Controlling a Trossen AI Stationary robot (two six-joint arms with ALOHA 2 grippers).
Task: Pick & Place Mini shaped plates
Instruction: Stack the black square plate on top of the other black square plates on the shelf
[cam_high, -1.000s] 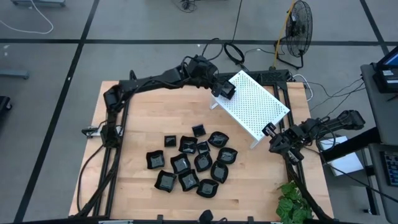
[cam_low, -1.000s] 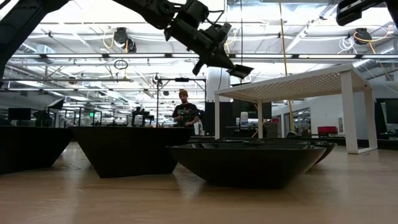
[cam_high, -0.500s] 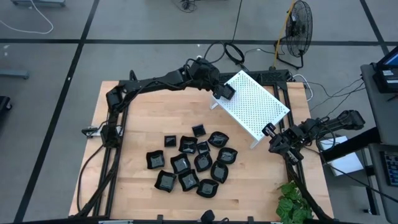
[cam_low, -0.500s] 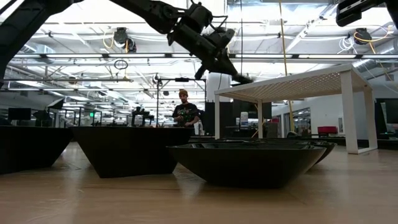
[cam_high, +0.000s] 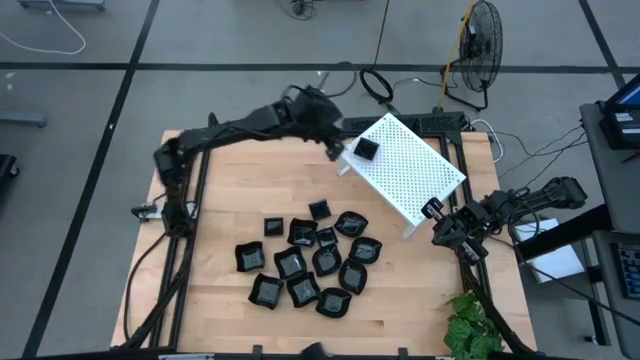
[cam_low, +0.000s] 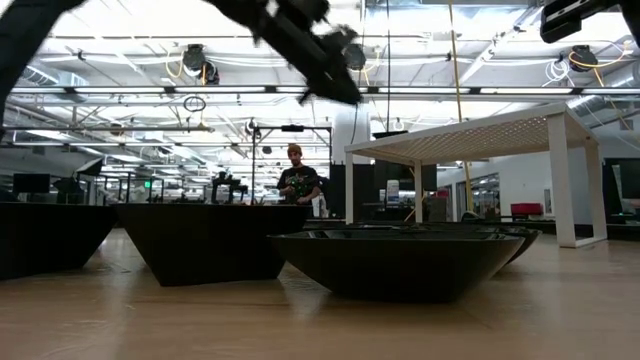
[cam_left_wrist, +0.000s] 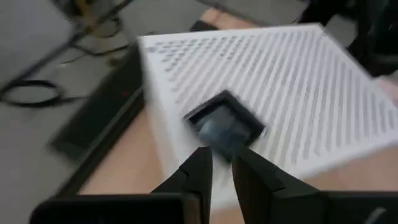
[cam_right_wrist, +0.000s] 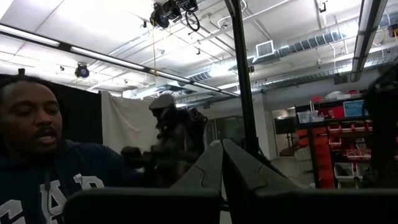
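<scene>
A small square black plate (cam_high: 367, 148) lies flat on top of the white perforated rack (cam_high: 412, 172), near its far-left corner; it also shows in the left wrist view (cam_left_wrist: 224, 123) and as a dark sliver in the low view (cam_low: 390, 132). My left gripper (cam_high: 332, 150) (cam_left_wrist: 221, 158) is open, just off the rack's left side and clear of that plate. Several more black mini plates (cam_high: 308, 262) sit bunched on the table's middle; they fill the low view's foreground (cam_low: 400, 258). My right gripper (cam_high: 434, 211) (cam_right_wrist: 222, 149) waits shut at the table's right edge.
The rack stands on legs (cam_low: 560, 175) at the table's far right. A green plant (cam_high: 470, 335) sits at the near-right corner, and cables and a fan (cam_high: 480, 50) lie beyond the far edge. People show in the room (cam_low: 298, 182) (cam_right_wrist: 43, 162). Bare wood (cam_high: 230, 180) lies left of the rack.
My left gripper has let go of the small square plate and drawn back toward the table's left, away from the rack. The plate stays lying on the rack's top near its far-left corner.
</scene>
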